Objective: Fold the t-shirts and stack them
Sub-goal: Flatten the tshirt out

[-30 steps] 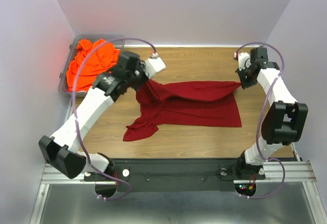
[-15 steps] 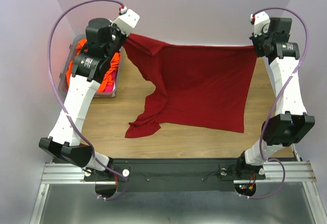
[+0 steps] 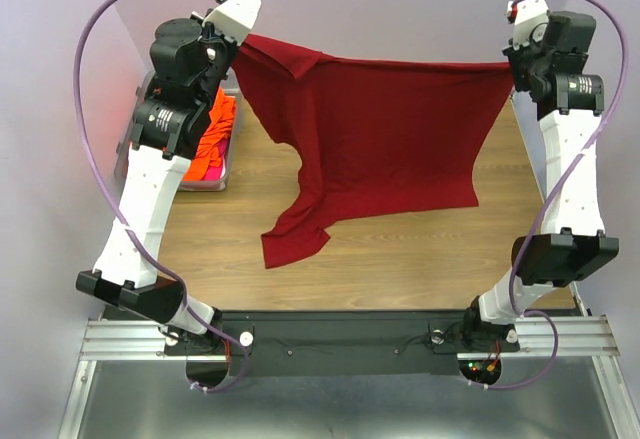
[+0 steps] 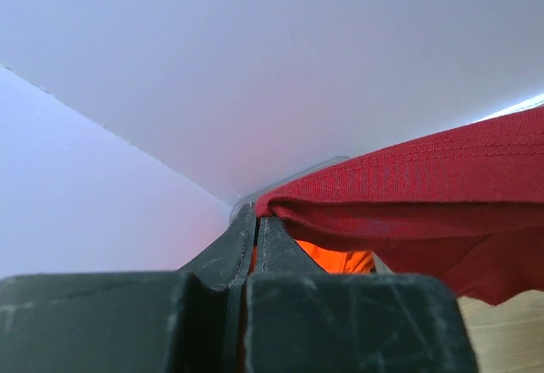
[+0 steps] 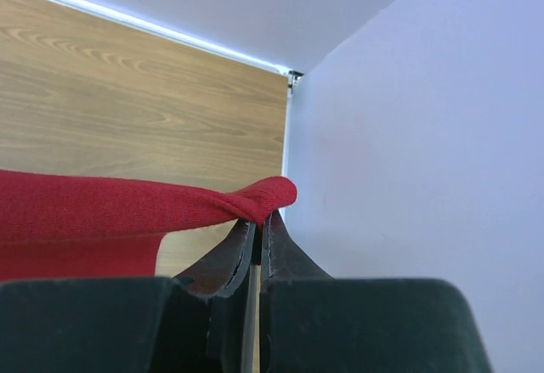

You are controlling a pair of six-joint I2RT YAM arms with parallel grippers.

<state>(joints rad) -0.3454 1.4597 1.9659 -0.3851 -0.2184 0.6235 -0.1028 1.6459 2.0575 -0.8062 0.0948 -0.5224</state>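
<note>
As the crimson t-shirt (image 3: 380,129) hangs: it is spread like a curtain between my two claws, raised above the surface (image 3: 420,249). Its top edge is taut and one sleeve droops lowest at the near left. I cannot tell whether that sleeve touches the wood.
Left claw (image 4: 257,216): pinched closed on the shirt's top left corner, with a hemmed edge caught right at the tips.
Right claw (image 5: 259,220): closed on the opposite top corner, with only a small bunched nub of cloth between the tips.
Orange t-shirt (image 3: 212,129): heaped in the grey bin (image 3: 205,185) at the far left, partly hidden by my left arm. A bit of magenta cloth (image 3: 210,171) shows at the bin's near edge.
Handling: light, soft, limp knit. It holds no shape, sags wherever unsupported, and likely stretches a little under tension. It is neither fragile nor slippery, yet a thin pinch could creep out if I pull hard sideways.
Where to hold: corners and hems, as now, since the doubled stitching gives the tips more to bite.
Step, as I judge it: spreading; laying it flat comes before any fold.
</note>
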